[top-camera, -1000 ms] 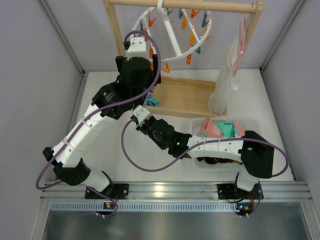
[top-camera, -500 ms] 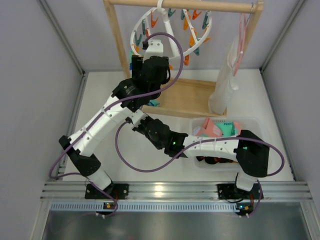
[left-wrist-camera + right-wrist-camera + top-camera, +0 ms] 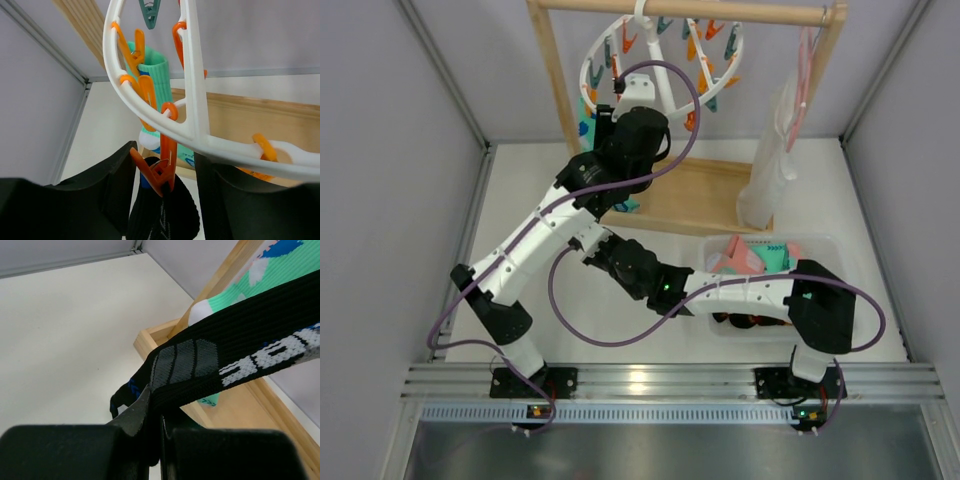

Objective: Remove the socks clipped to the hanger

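Slightly toward 3 o'clock since a second ago with the left arm (image 3: 545, 220): straighter at the elbow, wrist still level with the hanger (image 3: 662, 62). Stretched long from its base at 7 o'clock. Left gripper (image 3: 164, 167) spread wide, one black finger either side of an orange pin (image 3: 167, 147), touching neither side as far as can be seen.

Low and folded for the right arm (image 3: 740, 290), reaching from 5 o'clock to table centre under the left forearm. Right gripper (image 3: 156, 415) clenched on the black sock (image 3: 235, 347).

Smooth, hard white plastic for the hanger: curved ring, straight cross bars, glossy orange pins and one teal.

Ribbed knit for the black sock, with grey panels and white woven marks. Top end pinched in the orange pin, hanging toward 6 o'clock in the left wrist view. In the right wrist view, pulled out as a band from the jaws toward 2 o'clock.

Behind it, a teal sock (image 3: 152, 75), clipped upright, cuff at 12 o'clock. At 3 o'clock, a clear bin (image 3: 823, 246) with pink and teal socks.
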Action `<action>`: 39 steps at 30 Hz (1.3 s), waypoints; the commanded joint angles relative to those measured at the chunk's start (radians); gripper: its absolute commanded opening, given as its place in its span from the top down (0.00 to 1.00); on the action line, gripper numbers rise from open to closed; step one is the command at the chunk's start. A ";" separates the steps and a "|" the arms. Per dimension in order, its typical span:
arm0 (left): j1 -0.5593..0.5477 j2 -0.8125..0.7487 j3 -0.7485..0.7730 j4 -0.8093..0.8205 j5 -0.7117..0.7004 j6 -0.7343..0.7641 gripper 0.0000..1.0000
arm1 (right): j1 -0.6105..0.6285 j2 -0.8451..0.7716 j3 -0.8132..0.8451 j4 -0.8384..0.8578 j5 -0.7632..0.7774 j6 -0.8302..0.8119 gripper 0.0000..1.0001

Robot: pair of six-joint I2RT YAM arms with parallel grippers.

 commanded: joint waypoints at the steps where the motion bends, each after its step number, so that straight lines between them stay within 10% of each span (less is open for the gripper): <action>1: 0.006 0.007 0.059 0.036 -0.051 0.026 0.48 | 0.036 0.032 0.028 -0.018 -0.050 -0.003 1.00; 16: 0.015 0.043 0.072 0.036 -0.033 0.019 0.51 | 0.038 0.014 0.003 -0.010 -0.059 -0.004 1.00; 27: 0.026 0.053 0.093 0.036 -0.016 0.016 0.92 | 0.036 -0.017 -0.046 0.011 -0.059 0.011 1.00; 39: 0.024 -0.051 0.001 0.036 0.185 -0.095 0.47 | 0.041 -0.438 -0.311 -0.088 -0.025 0.246 1.00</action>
